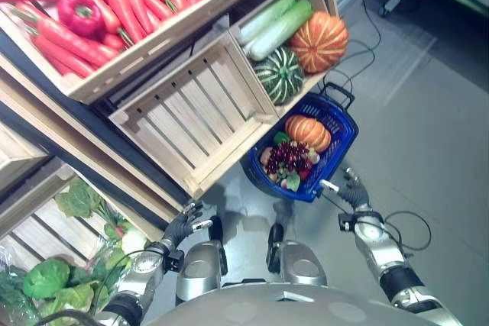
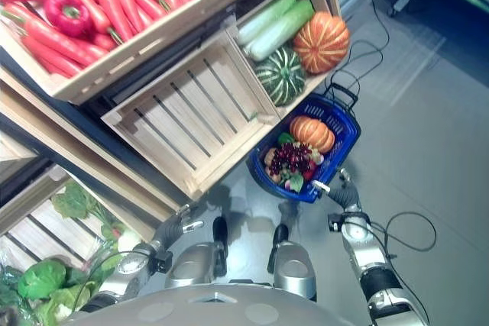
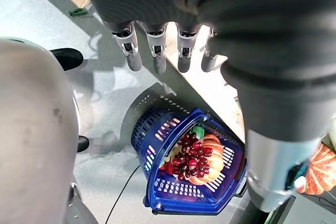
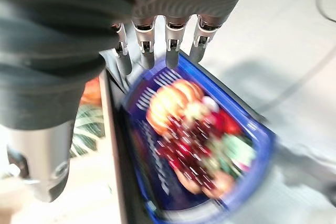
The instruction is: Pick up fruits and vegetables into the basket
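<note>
1. Right hand (image 1: 353, 187) is hanging just beside the near rim of the blue basket (image 1: 341, 139), fingers straight and relaxed, holding nothing. Left hand (image 1: 182, 226) is sitting low by the front edge of the empty slatted crate (image 1: 191, 112), also loose and open with nothing in it.
2. Stuff around: that empty wooden crate is tilting out right next to the basket, and its corner is pretty much touching the basket's far side. Next compartment along is holding two pale long vegetables (image 1: 273, 27), an orange striped pumpkin (image 1: 319, 41) and a green striped squash (image 1: 280, 74). Higher shelf is piling up with carrots (image 1: 114, 1) and one red pepper (image 1: 79, 11). Leafy greens (image 1: 47, 277) are sitting in a lower bin on the robot's left.
3. Basket itself is hanging above the floor at the edge of the shelving, black handle (image 1: 339, 94) folded down at the far end. Inside, a small orange pumpkin (image 1: 308, 132) is lying against a bunch of dark red grapes (image 1: 288, 156), with a few more small fruits I can't make out underneath.
4. Floor (image 1: 428, 135) is looking smooth grey.
</note>
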Controlling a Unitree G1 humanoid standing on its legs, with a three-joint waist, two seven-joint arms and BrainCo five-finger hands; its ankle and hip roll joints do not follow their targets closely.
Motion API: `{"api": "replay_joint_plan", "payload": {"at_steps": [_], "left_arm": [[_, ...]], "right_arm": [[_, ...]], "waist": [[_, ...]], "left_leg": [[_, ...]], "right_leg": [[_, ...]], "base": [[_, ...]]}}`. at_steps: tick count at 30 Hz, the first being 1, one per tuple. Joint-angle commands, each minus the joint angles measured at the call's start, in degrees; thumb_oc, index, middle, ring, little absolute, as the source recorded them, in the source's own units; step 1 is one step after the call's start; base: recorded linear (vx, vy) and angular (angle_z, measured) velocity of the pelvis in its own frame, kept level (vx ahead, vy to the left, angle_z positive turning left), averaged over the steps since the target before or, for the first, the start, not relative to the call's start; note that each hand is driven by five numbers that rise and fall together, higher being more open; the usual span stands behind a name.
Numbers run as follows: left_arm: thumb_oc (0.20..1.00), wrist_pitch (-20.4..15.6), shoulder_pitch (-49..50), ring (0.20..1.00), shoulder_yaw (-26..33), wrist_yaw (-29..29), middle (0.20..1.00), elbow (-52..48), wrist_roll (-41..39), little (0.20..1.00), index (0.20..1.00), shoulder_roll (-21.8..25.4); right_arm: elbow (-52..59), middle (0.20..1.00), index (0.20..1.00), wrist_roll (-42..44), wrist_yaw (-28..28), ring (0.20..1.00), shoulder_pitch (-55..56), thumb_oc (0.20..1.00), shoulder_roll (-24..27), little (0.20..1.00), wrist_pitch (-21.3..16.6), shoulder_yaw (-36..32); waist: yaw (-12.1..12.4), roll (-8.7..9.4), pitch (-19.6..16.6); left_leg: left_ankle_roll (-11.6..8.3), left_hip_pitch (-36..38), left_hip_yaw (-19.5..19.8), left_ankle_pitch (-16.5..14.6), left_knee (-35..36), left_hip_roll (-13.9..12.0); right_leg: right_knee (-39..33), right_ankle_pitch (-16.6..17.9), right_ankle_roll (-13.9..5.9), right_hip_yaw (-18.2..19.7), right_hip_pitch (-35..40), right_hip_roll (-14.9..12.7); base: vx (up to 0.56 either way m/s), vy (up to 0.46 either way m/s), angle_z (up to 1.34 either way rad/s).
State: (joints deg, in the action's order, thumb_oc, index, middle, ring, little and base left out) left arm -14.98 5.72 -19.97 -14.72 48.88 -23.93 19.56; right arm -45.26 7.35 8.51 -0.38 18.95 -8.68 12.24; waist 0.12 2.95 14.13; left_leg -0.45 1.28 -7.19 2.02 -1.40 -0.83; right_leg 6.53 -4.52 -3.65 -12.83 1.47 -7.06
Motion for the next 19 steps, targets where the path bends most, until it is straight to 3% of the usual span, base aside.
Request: {"api": "replay_joint_plan", "payload": {"at_steps": [1,3,7,12,15,19], "left_arm": [[1.0,-2.4,-2.0,1.0,0.9,-2.0,1.0,3.5,4.0,1.0,1.0,-2.1],[1.0,-1.8,-4.5,1.0,1.6,-3.0,1.0,9.0,4.6,1.0,1.0,-3.3],[1.0,0.2,-6.3,1.0,2.5,-3.6,1.0,12.7,3.3,1.0,1.0,-4.5],[1.0,6.7,-7.5,1.0,4.9,-8.1,1.0,17.1,0.1,1.0,1.0,-6.5],[1.0,10.9,-8.5,1.0,5.3,-8.9,1.0,19.6,1.3,1.0,1.0,-7.3],[1.0,14.5,-8.7,1.0,6.4,-9.5,1.0,21.5,2.6,1.0,1.0,-7.9]], "right_arm": [[-3.4,1.0,1.0,1.5,-6.8,1.0,-1.2,1.0,0.1,1.0,1.8,1.8],[-11.0,1.0,1.0,3.2,-10.2,1.0,-1.8,1.0,-2.0,1.0,2.5,1.9],[-16.4,1.0,1.0,5.3,-12.0,1.0,-2.2,1.0,-4.1,1.0,4.5,1.4],[-21.9,1.0,1.0,4.8,-13.5,1.0,-2.5,1.0,-6.3,1.0,8.9,0.6],[-24.7,1.0,1.0,5.7,-18.3,1.0,-2.9,1.0,-6.8,1.0,15.3,0.7],[-26.7,1.0,1.0,9.9,-20.6,1.0,-2.8,1.0,-6.7,1.0,17.1,0.3]], "waist": [[1.0,-0.85,-1.1],[1.4,-0.68,-2.4],[1.5,-0.7,-3.2],[1.4,-1.12,-4.0],[1.5,-1.42,-4.5],[1.5,-1.86,-5.2]], "left_leg": [[1.18,2.3,1.9,-7.8,-2.5,2.7],[1.2,3.6,2.3,-7.4,-1.0,2.8],[1.33,4.6,2.4,-7.2,-0.2,3.0],[1.61,5.9,2.9,-7.1,0.2,3.3],[1.69,6.9,3.2,-7.0,0.7,3.4],[1.54,8.1,3.5,-6.6,1.7,3.4]], "right_leg": [[-1.5,2.8,-1.29,0.7,0.3,1.8],[-2.7,3.0,-1.22,0.7,1.6,2.1],[-3.2,2.9,-1.02,0.6,2.6,2.4],[-3.7,2.4,-0.51,0.3,4.4,2.6],[-4.1,2.1,-0.18,0.0,5.6,2.8],[-4.7,1.8,-0.02,-0.6,7.0,3.0]], "base": [[0.01,-0.013,0.07],[0.01,-0.028,0.05],[-0.01,-0.011,0.02],[-0.03,-0.012,0.03],[-0.01,-0.011,0.03],[0.01,-0.008,0.06]]}}
